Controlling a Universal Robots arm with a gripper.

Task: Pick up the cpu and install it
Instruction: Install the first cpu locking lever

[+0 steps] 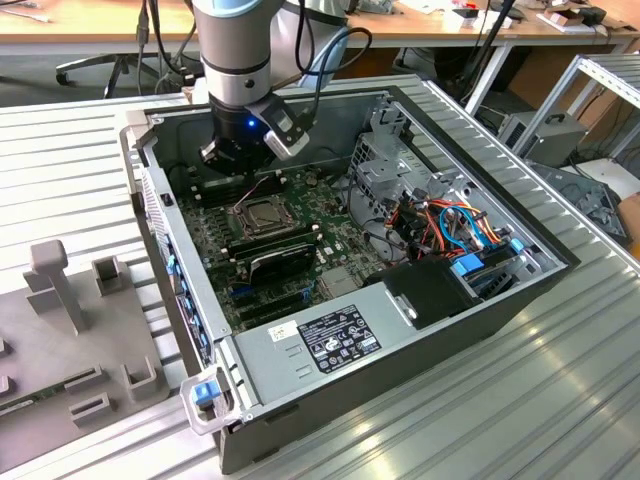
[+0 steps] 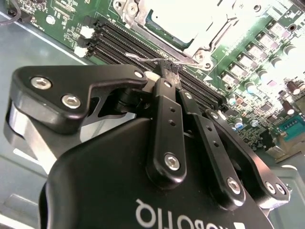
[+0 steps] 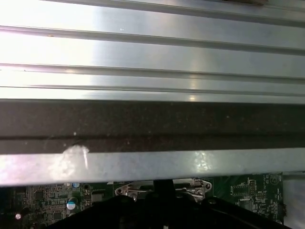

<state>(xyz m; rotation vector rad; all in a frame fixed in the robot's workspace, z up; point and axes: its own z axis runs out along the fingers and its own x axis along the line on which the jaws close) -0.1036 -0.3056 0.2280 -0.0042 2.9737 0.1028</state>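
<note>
The cpu [image 1: 262,213] lies in the silver socket [image 1: 246,210] near the middle of the green motherboard [image 1: 335,245]. In the second wrist view the cpu [image 2: 186,24] shows as a pale, glare-washed square inside the socket's metal frame [image 2: 193,46]; whether it sits fully flat I cannot tell.

The gripper [image 2: 170,69] hangs low inside the open computer case [image 1: 480,160], just beside the socket on the side of the black memory slots [image 2: 119,40]. Its fingers [image 2: 164,90] are drawn close together with no chip between them. Their tips meet the thin wire lever [image 2: 143,58] along the socket's edge, though whether they pinch it or only touch it is unclear.

The main risk, as I judge it, is the lever slipping off the narrow tips and springing back, leaving the frame unlatched. If the chip is slightly askew, pressing the frame down could bend contacts beneath it. The tips also stand near the memory slot clips, so a sideways drift could snag them. The case sits on the ribbed metal worktop [image 1: 560,400].
</note>
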